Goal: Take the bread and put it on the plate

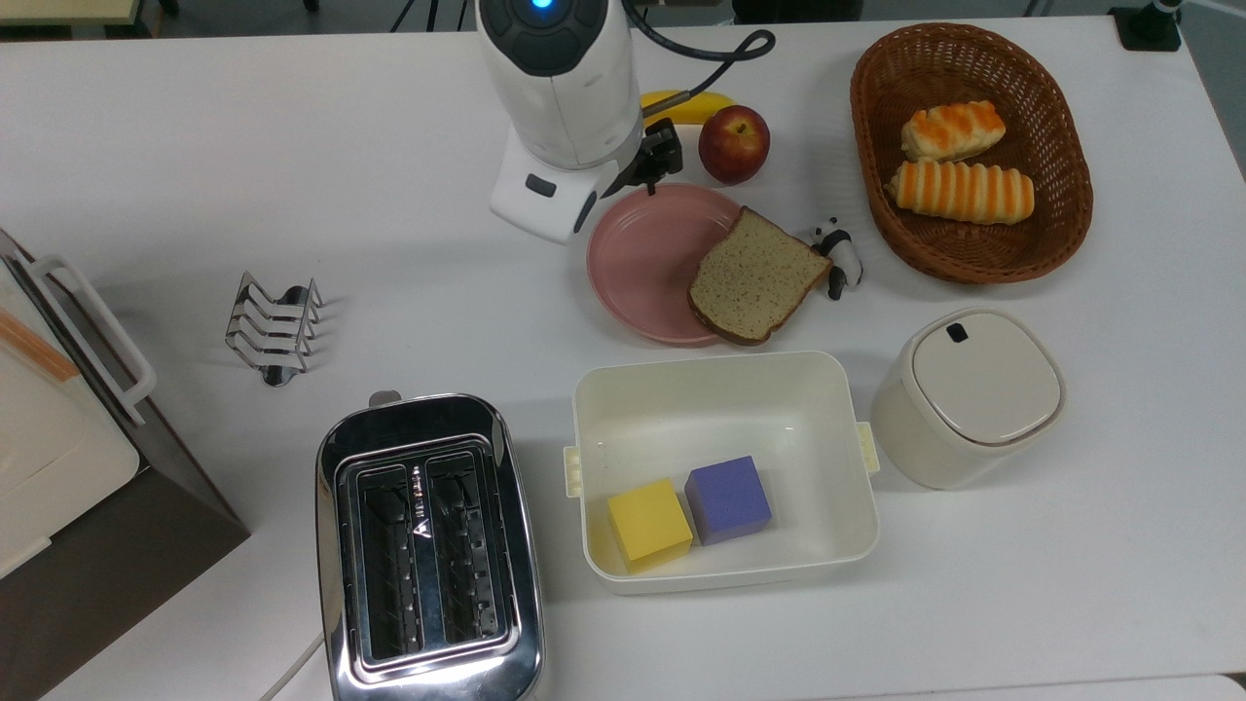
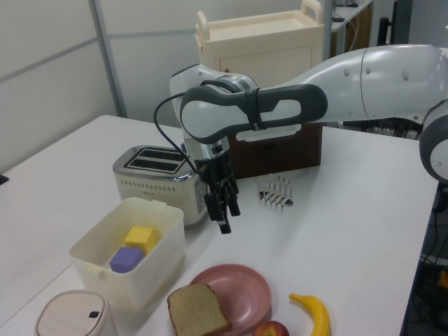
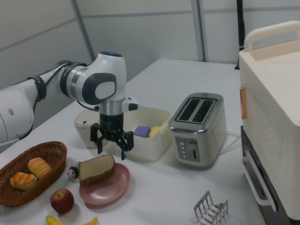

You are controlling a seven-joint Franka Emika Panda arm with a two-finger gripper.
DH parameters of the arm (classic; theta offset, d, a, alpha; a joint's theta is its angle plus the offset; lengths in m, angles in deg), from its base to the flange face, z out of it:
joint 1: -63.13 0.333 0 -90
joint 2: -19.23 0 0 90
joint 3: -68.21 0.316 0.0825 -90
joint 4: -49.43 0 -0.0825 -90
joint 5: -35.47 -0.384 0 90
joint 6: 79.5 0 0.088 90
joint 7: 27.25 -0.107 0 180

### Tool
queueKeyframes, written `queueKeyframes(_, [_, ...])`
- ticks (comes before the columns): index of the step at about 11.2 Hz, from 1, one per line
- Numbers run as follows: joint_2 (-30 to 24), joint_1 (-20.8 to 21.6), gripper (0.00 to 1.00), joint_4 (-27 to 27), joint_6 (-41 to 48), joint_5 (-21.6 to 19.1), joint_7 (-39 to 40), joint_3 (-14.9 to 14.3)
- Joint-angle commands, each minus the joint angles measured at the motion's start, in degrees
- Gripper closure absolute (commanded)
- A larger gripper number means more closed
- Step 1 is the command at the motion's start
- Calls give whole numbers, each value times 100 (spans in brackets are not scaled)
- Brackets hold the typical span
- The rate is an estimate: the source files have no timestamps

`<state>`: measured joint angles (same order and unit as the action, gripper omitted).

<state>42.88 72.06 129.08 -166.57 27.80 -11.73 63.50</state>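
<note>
Left to right in the top view: your gripper (image 3: pixel 111 142) hangs released and empty off the plate (image 1: pixel 642 258) at 10 o'clock. The bread (image 1: pixel 754 276) overhangs the rim at 4 o'clock, touching the panda figurine (image 1: pixel 836 255); any nudge could tip it off

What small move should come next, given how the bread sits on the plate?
Probably move the open gripper back over the bread and lower it: the bread lies on the plate, but it overhangs the rim toward the panda figurine. A nudge inward is still needed.
</note>
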Motion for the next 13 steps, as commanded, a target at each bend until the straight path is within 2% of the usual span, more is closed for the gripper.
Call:
queueKeyframes(1, [51,169,0,104,-99,81,56,22])
queueKeyframes(2, [165,301,0,174,-457,28,4,22])
queueKeyframes(8, [754,671,0,279,-1136,-244,-523,31])
queueKeyframes(13, [992,829,0,359,-1269,-245,-559,31])
